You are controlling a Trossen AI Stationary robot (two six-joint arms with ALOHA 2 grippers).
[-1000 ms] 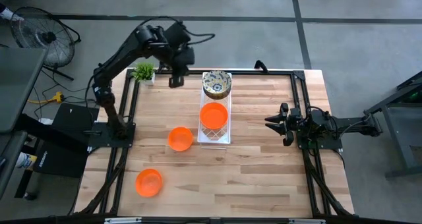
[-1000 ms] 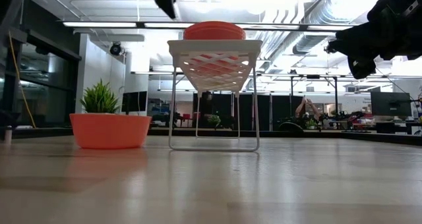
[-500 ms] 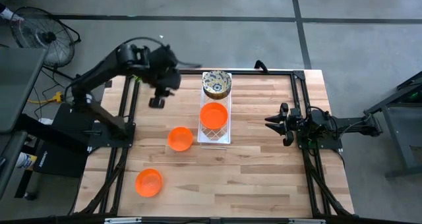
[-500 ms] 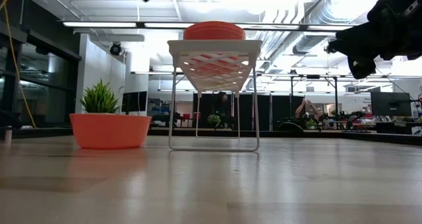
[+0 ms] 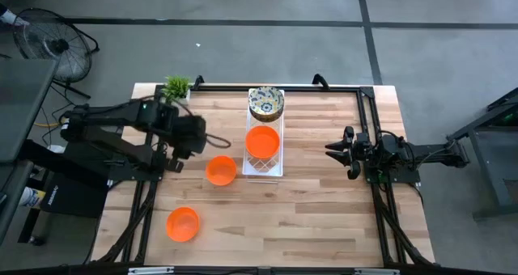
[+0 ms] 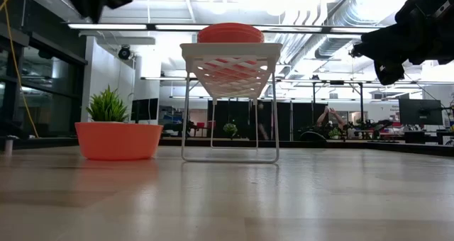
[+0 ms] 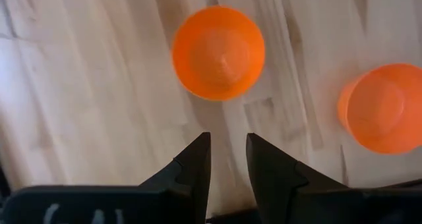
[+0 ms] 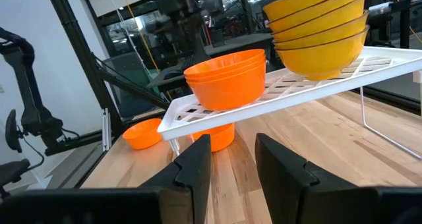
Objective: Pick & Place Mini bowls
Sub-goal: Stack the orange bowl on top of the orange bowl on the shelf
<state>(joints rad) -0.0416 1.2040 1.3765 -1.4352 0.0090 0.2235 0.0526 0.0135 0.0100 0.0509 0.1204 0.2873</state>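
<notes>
Two orange mini bowls stand on their bases on the table, one (image 5: 221,170) left of the white rack and one (image 5: 183,224) nearer the front edge. Both show in the left wrist view (image 7: 217,53) (image 7: 386,109). The rack (image 5: 265,168) carries a stack of orange bowls (image 5: 262,142) and a stack of floral bowls (image 5: 265,103). My left gripper (image 5: 173,164) hangs open and empty above the table, left of the nearer-rack bowl, fingers pointing down (image 7: 228,137). My right gripper (image 5: 330,150) waits open at the table's right, facing the rack (image 8: 232,140).
A small green potted plant (image 5: 176,87) stands at the far left corner. The rack stands on thin wire legs (image 6: 230,156) in the table's middle, with bare wood in front of it and to its right. Black frame rails (image 5: 154,145) run along both table sides.
My left gripper has swung away from the far edge beside the rack and the plant, toward the table's left and near edges, and now hangs left of the orange bowl on the table. The bowls have stayed in place.
</notes>
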